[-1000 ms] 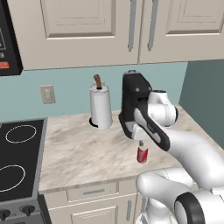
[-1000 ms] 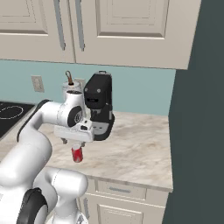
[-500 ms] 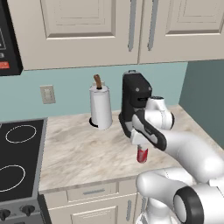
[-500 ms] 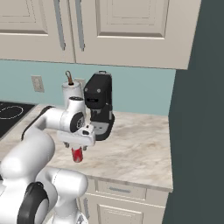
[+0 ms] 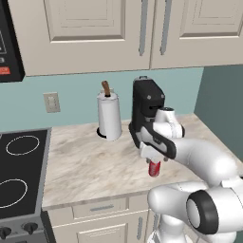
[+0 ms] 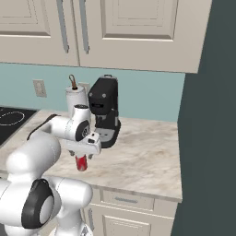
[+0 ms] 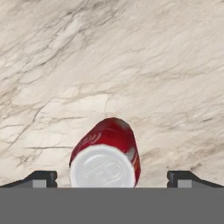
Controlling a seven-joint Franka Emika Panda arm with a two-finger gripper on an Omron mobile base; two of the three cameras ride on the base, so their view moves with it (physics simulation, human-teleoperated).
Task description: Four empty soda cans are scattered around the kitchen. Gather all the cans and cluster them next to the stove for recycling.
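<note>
And here's the gripper [image 7: 112, 179] poised directly above a red soda can [image 7: 106, 157], jaws spread as wide as they go, one fingertip [image 7: 40, 178] on each side of the silvery top, nothing gripped. The can stands upright on the marble counter [image 5: 90, 161], near its front edge, right under the hand [image 5: 153, 153]. Behind it sits the black coffee machine [image 5: 146, 102], with the paper-towel roll [image 5: 109, 121] just beside that. The stove [image 5: 19, 171] lies well apart, at the counter's left end.
</note>
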